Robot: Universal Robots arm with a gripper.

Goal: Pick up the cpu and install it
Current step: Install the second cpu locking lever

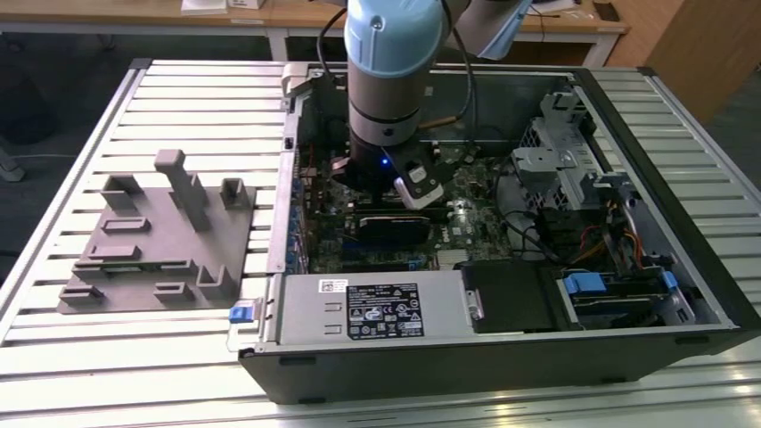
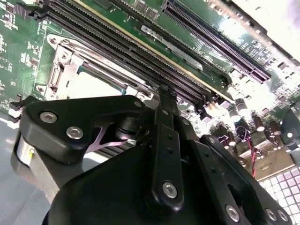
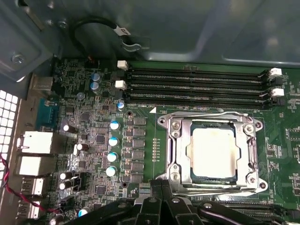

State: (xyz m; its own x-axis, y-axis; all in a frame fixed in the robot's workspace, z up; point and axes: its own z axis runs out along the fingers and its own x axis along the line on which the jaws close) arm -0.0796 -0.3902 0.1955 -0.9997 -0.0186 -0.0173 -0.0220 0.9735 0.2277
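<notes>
The cpu (image 3: 213, 152), a pale silvery square, lies flat inside the metal socket frame (image 3: 174, 140) on the green motherboard; its pale top also shows in the second wrist view (image 2: 91, 86). My gripper (image 3: 161, 187) hovers just beside the socket's edge, its black fingers pressed together with nothing between them. In the exterior view the gripper (image 1: 416, 192) hangs low inside the open computer case (image 1: 500, 357), over the middle of the board. In the second wrist view the gripper's black linkage (image 2: 164, 140) hides part of the socket.
Rows of black memory slots (image 3: 197, 86) run along one side of the socket. A power supply with a white label (image 1: 374, 308) and a drive cage (image 1: 571, 169) crowd the case. A grey fixture (image 1: 160, 236) stands on the slatted table at the exterior view's left.
</notes>
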